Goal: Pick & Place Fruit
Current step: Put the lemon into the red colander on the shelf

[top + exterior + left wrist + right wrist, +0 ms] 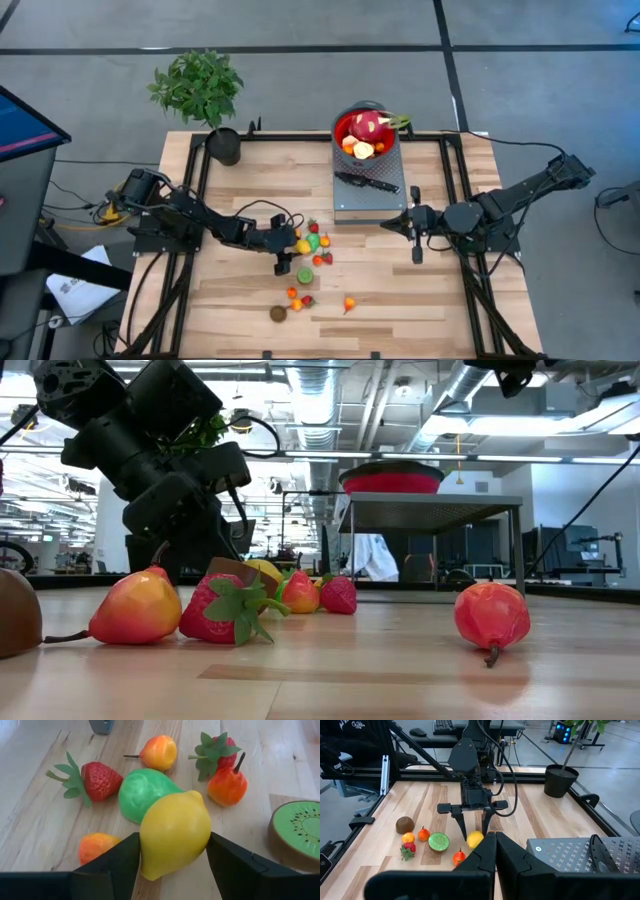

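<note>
A yellow lemon (175, 832) sits between the two fingers of my left gripper (292, 247), amid a cluster of small toy fruits on the wooden table. Around it lie a green fruit (145, 792), a strawberry (100, 780), a red-orange fruit (227, 786) and a kiwi half (297, 832). More fruits (295, 297) lie nearer the table's front. The red bowl (345, 125) on a grey stand holds the pink-red dragon fruit (370, 125). My right gripper (392, 225) hangs shut above the table beside the stand, touching nothing. My left gripper pinches the lemon across its middle (150, 845), one finger (117, 857) on each side. The fingers slant down from the table's left side. The lemon points its tip away from the gripper; whether it rests on the table or hangs just clear, I cannot tell.
A black-handled knife (368, 183) lies on the grey stand (370, 205) in front of the bowl. A potted plant (224, 145) stands at the far left corner. Black rails (185, 180) frame the table. Bare wood lies at the near right.
</note>
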{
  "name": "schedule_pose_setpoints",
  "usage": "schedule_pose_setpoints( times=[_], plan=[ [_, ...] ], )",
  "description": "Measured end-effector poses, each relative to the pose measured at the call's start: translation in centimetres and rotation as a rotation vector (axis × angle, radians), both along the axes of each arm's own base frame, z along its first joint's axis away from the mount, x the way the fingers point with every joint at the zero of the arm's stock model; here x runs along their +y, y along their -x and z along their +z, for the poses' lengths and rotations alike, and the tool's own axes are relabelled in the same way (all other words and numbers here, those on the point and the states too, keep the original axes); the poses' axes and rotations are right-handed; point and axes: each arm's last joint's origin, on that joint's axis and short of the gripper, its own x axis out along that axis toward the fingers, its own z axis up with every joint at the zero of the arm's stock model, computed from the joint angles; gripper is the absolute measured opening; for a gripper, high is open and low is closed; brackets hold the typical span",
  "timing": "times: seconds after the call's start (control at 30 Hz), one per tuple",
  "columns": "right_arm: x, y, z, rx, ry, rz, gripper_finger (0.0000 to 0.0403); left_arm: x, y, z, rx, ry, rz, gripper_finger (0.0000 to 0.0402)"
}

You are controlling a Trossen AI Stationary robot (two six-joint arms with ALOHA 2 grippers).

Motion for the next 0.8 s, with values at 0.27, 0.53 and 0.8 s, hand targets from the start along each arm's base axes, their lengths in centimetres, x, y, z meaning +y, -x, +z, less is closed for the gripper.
schedule_pose_setpoints(
  times=[0.27,0.53,0.8],
  plan=[
    [0.01,0.00,0.00,0.000,-0.001,0.001,0.0000,-0.01,-0.04,0.07,-0.008,0.005,0.003,0.0229],
    [0.02,0.00,0.00,0.000,-0.019,0.001,0.0000,-0.05,-0.21,0.25,-0.034,0.027,0.018,0.0225],
    [0.02,0.00,0.00,0.000,-0.019,0.001,0.0000,-0.08,-0.34,0.40,-0.055,0.033,0.018,0.0219]
  ],
)
